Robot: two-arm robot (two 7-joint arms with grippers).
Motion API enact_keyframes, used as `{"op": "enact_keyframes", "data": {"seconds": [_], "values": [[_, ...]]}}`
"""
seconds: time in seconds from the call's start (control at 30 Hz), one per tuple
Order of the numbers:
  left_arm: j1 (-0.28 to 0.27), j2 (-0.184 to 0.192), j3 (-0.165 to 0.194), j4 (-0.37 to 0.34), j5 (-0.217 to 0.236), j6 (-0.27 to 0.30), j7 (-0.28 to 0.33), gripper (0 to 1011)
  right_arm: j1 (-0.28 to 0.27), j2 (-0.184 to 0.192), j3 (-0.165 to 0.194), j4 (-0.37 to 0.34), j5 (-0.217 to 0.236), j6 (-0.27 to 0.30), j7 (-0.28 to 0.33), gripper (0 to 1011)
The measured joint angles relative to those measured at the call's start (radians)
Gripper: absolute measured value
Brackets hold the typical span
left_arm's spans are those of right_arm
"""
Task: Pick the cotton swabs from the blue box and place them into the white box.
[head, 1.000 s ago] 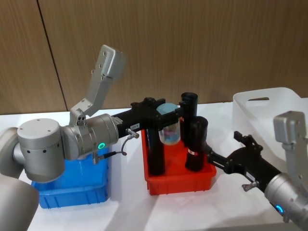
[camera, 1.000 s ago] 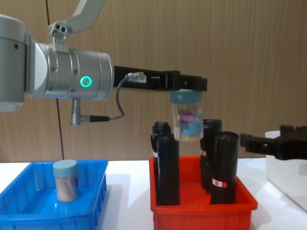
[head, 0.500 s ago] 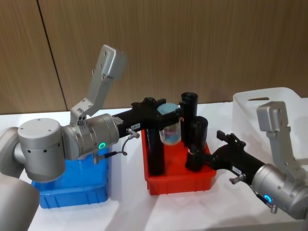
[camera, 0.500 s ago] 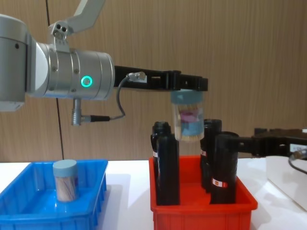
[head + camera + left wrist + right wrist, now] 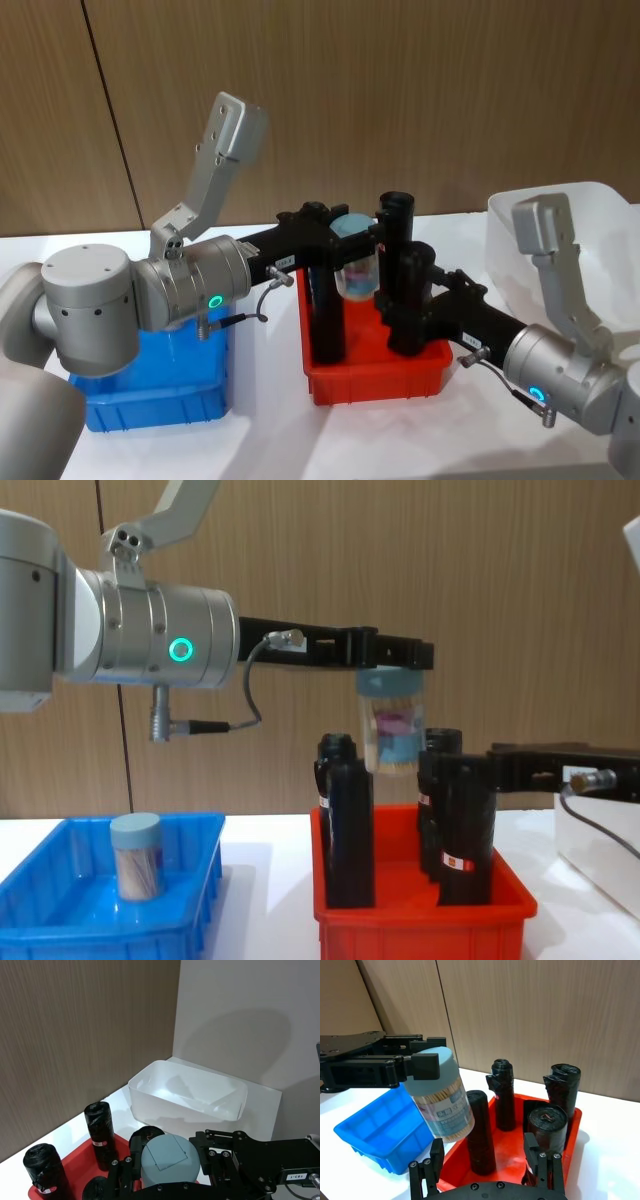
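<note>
Ok so closest to the robot, down around 7 o'clock on the white table [image 5: 270, 420], there's the blue box [image 5: 150, 400], and a second cotton swab tub [image 5: 136, 855] stands upright inside it, pale blue lid on top. Right next to that at 6 o'clock is a red bin [image 5: 380, 378] with four black cylinders [image 5: 350, 830] standing in it, all upright. The right tool [image 5: 482, 1152] reaches in low from about 4 o'clock at the red bin's right side. Its fingers are spread wide and have nothing in them. From its wrist camera one black cylinder sits in the gap between the fingers and another is just beside one finger, though I can't tell if anything's actually touching. A bit farther in and higher up, the left tool [image 5: 392, 660] stretches across from 9 o'clock, clenched on the lid end of the cotton swab tub [image 5: 390, 730]. That tub hangs off the bin floor, over the middle of the red bin, roughly upright with a slight lean. Its bottom dips just below the tops of the cylinders around it, and you can see the swab sticks and a pinkish label through the clear side. Further out at about 2 o'clock sits the white box [image 5: 185, 1107], well apart from the held tub. Behind it all at 12 o'clock is a wood panel wall [image 5: 400, 100].
</note>
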Motion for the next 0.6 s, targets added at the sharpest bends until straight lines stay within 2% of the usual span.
{"op": "enact_keyframes", "data": {"seconds": [0.6], "values": [[0.000, 0.000, 0.000, 0.000, 0.000, 0.000, 0.000, 657, 0.051, -0.033, -0.020, 0.053, -0.014, 0.008, 0.021, 1002]]}}
